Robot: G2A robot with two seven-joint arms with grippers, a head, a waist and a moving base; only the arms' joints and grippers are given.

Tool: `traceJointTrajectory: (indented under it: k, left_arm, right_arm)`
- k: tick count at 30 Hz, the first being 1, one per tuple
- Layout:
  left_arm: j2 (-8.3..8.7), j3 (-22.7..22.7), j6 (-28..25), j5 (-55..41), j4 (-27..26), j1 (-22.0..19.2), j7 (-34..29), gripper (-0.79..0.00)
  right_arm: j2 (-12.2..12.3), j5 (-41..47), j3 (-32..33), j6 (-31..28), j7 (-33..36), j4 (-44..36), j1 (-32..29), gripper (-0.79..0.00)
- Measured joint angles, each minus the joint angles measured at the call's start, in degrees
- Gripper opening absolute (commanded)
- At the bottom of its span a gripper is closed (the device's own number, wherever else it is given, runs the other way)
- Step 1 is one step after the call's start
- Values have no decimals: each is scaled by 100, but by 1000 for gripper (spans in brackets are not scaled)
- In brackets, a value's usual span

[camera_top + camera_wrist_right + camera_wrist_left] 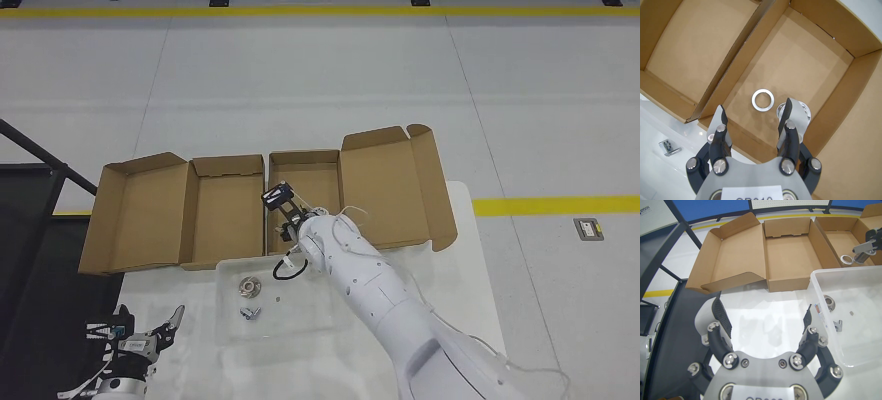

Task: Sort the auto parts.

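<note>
Auto parts noted in two containers: cardboard box (315,180) and clear bin (225,300) next to it. Over the box hangs the right gripper (755,105), jaws apart, empty; beside the bin the left gripper (762,302), likewise released. Box holds flanged hub (780,110) beside ring (753,100); bin holds second hub (830,303) and bracket (838,326)

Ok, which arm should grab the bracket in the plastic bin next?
Probably left: the left hand, open, sits beside the bin, the bracket just inside that wall. The right hand, also open, hangs over the cardboard box farther off.
</note>
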Motion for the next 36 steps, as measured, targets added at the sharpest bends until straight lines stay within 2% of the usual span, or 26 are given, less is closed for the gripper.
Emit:
traceJointTrajectory:
  k: [5, 8, 14, 19, 20, 25, 29, 32, 36]
  left_arm:
    - [0, -6, -17, -18, -9, -7, -3, 0]
    - [5, -164, -146, -107, -102, -35, 64, 0]
    - [70, -592, -666, 432, -336, -33, 150, 0]
    - [166, -864, -1481, 997, -391, -260, -74, 0]
    - [186, -900, -1630, 1152, -397, -307, -83, 0]
    - [293, -986, -2509, 1934, -396, -561, -169, 0]
    - [338, -926, -2737, 2360, -308, -792, -194, 0]
    - [359, -851, -2814, 2588, -242, -916, -214, 0]
    - [381, -688, -2938, 2841, -224, -1029, -213, 0]
  right_arm:
    - [52, -17, 38, -418, -548, -71, 19, -172]
    - [122, -139, 22, -867, -994, -141, -15, -154]
    - [293, -643, -101, -1459, -1837, -430, -236, -123]
    - [529, -1137, -159, -1978, -2457, -785, -440, -55]
    - [583, -1255, -165, -2005, -2607, -860, -499, -12]
    - [1002, -2032, -132, -2160, -3568, -1457, -969, 0]
    - [1441, -2740, 36, -2306, -4060, -2276, -1508, 0]
    - [1810, -3185, 364, -2357, -3913, -3318, -2135, 0]
    - [2356, -3628, 1225, -2645, -3414, -5493, -3501, 0]
